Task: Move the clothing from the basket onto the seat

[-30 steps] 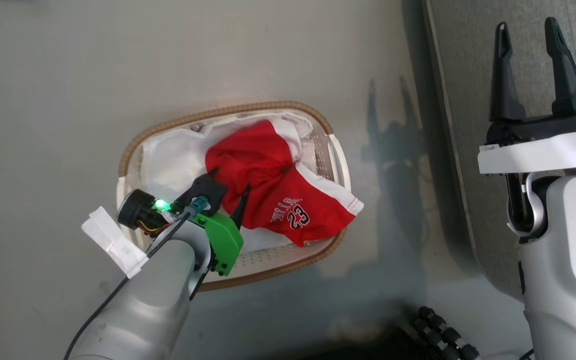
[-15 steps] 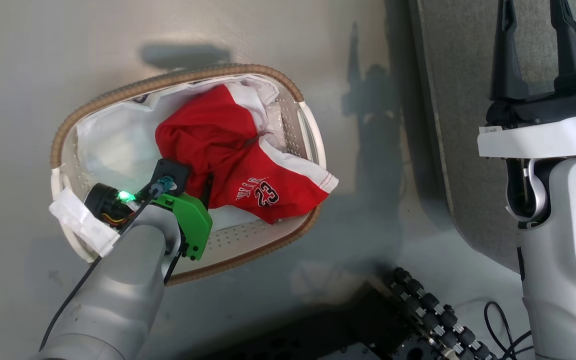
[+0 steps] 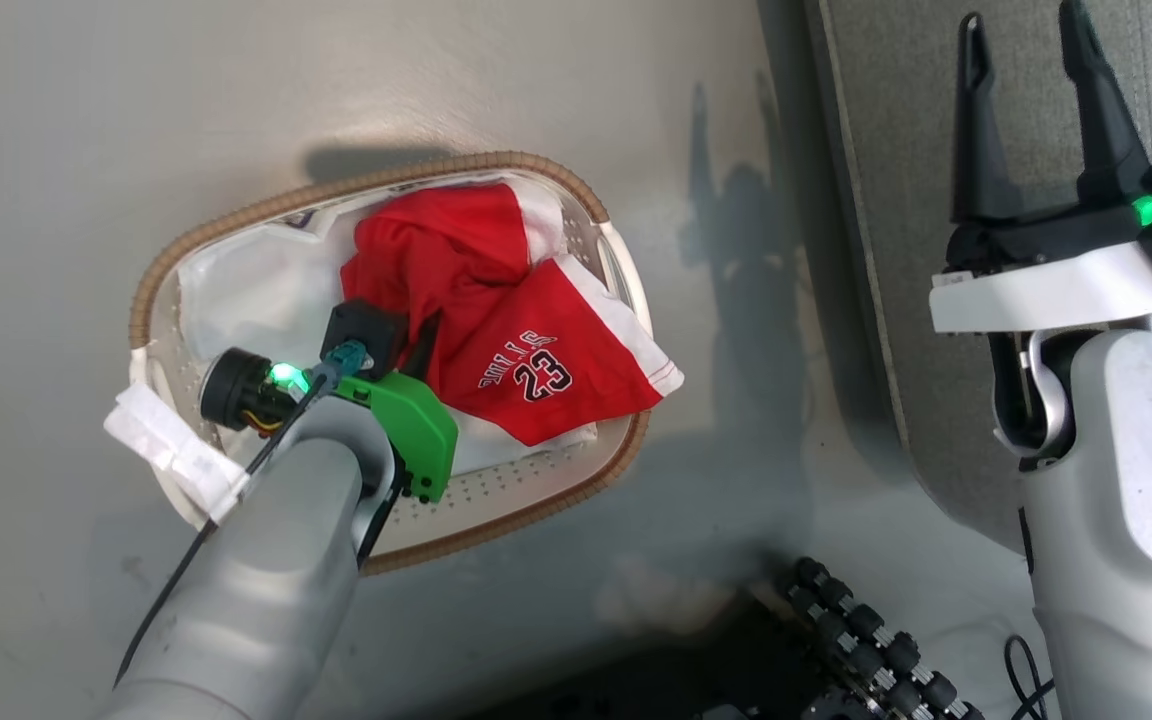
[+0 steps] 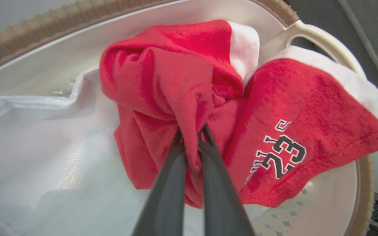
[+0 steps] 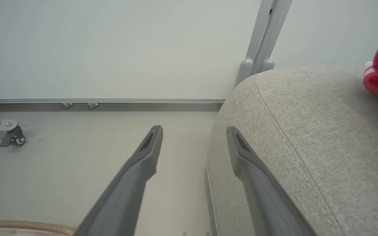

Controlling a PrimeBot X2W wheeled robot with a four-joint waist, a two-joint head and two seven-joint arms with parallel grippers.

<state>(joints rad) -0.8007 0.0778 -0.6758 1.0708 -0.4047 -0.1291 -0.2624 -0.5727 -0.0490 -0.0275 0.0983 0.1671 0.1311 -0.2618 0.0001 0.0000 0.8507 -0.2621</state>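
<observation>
Left claw (image 4: 190,136) is pinched shut on a bunched-up fold of the red clothing (image 4: 284,108), which sits in the basket (image 4: 44,36). The bit with the 23 on it flops over the rim just right of the tips. Right claw (image 5: 194,131) is wide open and empty, hanging by the edge of the seat (image 5: 307,137).

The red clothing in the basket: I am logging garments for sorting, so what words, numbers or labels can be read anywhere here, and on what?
"23", black with white outline, on the red clothing.
Arched lettering beside it: creased, cannot be read.
Small sticker on the right wrist's white band: too small to read.
</observation>
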